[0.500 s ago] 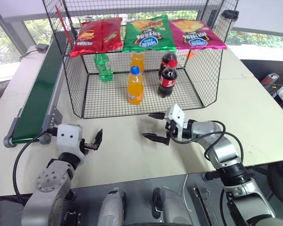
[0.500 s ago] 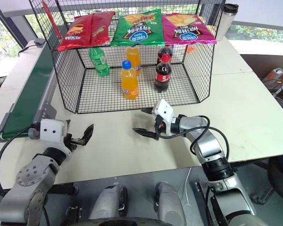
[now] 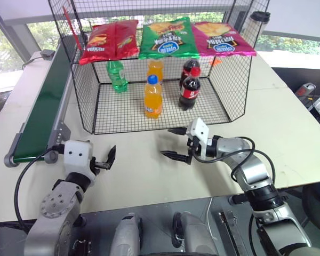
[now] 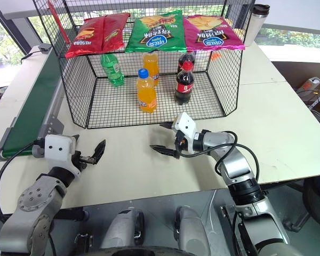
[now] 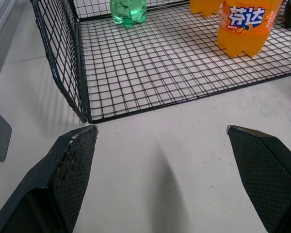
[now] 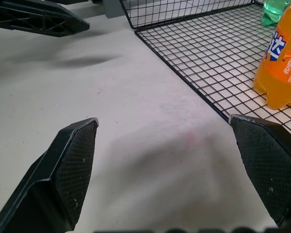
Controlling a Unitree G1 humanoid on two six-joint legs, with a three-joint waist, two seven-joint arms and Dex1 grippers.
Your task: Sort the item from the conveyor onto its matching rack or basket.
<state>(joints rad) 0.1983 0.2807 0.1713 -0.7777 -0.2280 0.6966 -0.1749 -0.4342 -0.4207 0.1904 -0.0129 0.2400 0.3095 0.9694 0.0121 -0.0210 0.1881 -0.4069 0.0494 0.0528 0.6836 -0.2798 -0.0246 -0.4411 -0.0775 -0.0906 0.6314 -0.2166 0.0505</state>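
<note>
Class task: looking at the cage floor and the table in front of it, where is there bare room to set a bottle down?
Free: cage floor left of the orange bottle; table between both open grippers. Crowded: the back, around the cola bottles.

5 bottles (image 3: 153, 97) stand in the cage (image 3: 82, 101), right of the conveyor (image 3: 42, 109).

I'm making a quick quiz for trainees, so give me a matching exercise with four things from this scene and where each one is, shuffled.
Things:
1. green bottle
2. orange bottle with a blue cap
3. conveyor
4. right gripper

Places:
A. along the table's left edge, outside the cage
B. over bare table just in front of the cage
C. back left of the cage floor
D. front middle of the cage floor

Pairs: 1-C, 2-D, 3-A, 4-B
</note>
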